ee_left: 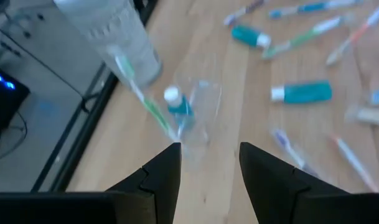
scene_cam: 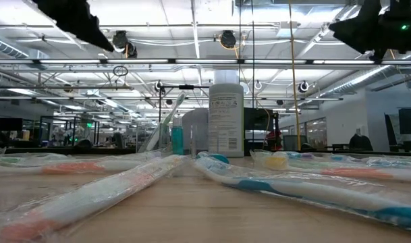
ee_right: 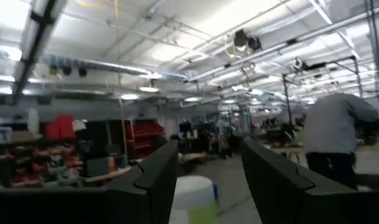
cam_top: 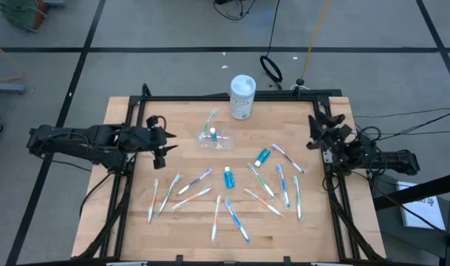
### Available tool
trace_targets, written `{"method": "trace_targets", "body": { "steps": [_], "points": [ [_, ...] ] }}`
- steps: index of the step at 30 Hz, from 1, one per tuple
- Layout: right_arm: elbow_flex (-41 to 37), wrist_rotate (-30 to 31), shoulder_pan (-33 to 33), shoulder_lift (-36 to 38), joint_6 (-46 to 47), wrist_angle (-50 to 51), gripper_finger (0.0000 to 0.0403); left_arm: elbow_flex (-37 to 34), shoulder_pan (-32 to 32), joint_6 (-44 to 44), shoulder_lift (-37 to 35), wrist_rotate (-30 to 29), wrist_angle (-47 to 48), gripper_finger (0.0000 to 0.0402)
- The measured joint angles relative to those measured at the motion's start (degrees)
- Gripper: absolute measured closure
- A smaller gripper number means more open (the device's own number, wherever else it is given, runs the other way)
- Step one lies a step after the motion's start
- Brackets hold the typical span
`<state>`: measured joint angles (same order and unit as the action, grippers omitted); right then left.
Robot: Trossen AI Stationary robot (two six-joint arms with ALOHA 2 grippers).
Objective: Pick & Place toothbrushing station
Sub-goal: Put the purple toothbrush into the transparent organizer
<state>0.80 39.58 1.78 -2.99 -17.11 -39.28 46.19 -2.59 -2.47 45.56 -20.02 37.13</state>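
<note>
Left gripper point(cam_top: 165, 144) at the table's point(cam_top: 136, 222) left edge, fingers spread, holding nothing, aimed toward the cup point(cam_top: 214, 140). Clear cup standing upright just beyond, with one toothbrush point(cam_top: 210, 120) sticking out toward the far edge and one toothpaste tube point(cam_top: 212, 134) inside. White container point(cam_top: 242, 97) upright behind it, near the far rail. Two more tubes point(cam_top: 229, 177) point(cam_top: 262, 157) loose mid-table. Remaining toothbrushes point(cam_top: 196, 196) scattered flat across the near half, none overlapping, cluttering any approach. Right gripper point(cam_top: 318, 136) raised at the right edge, fingers apart, empty. Person point(ee_right: 335, 134) seen in the room beyond.
</note>
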Motion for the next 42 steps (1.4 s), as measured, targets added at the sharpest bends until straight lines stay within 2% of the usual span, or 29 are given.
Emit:
{"method": "trace_targets", "body": {
  "steps": [3, 6, 11, 13, 22, 25, 28, 31, 33, 39, 42],
  "points": [
    [0.0, 1.1, 0.9, -2.0, 8.2, 1.6, 0.0234, 0.0, 0.0, -1.5, 0.0, 0.0, -2.0, 0.0231],
    [0.0, -1.2, 1.9, -5.2, 15.9, 3.4, 0.0234, 0.0, 0.0, -2.2, 0.0, 0.0, -2.9, 0.0231],
    [3.2, -17.3, 2.8, -13.6, 21.0, 8.0, 0.0234, 0.0, 0.1, -4.7, 0.0, 0.0, -5.1, 0.0231],
    [4.7, -20.2, 2.7, -18.8, 22.3, 9.2, 0.0234, 0.0, 0.2, -6.9, 0.0, 0.0, -7.2, 0.0231],
    [10.6, -20.1, 1.9, -48.2, 24.0, -3.4, 0.0234, 0.0, 1.8, -12.0, 0.0, -0.1, -11.8, 0.0231],
    [13.2, -21.1, 1.9, -56.1, 24.6, -4.1, 0.0234, 0.0, 2.7, -14.2, 0.1, 0.0, -12.5, 0.0231],
    [14.6, -24.7, 1.9, -61.9, 23.1, -3.9, 0.0234, 0.0, 3.7, -15.3, 0.1, 0.0, -13.5, 0.0231],
    [15.6, -24.4, 2.1, -64.3, 24.0, -4.1, 0.0234, 0.0, 4.6, -15.2, 0.1, 0.0, -13.3, 0.0231],
    [15.5, -24.4, 2.4, -64.5, 24.9, -0.5, 0.0234, 0.0, 5.0, -15.0, 0.1, 0.1, -13.2, 0.0231],
    [15.4, -24.1, 2.7, -59.0, 28.7, 19.3, 0.0234, 0.0, 5.8, -11.7, 0.1, 0.5, -12.5, 0.0231],
    [15.5, -19.9, 2.7, -55.3, 32.6, 27.5, 0.0234, 0.0, 5.9, -10.7, 0.1, 0.5, -12.1, 0.0231]
  ]
}}
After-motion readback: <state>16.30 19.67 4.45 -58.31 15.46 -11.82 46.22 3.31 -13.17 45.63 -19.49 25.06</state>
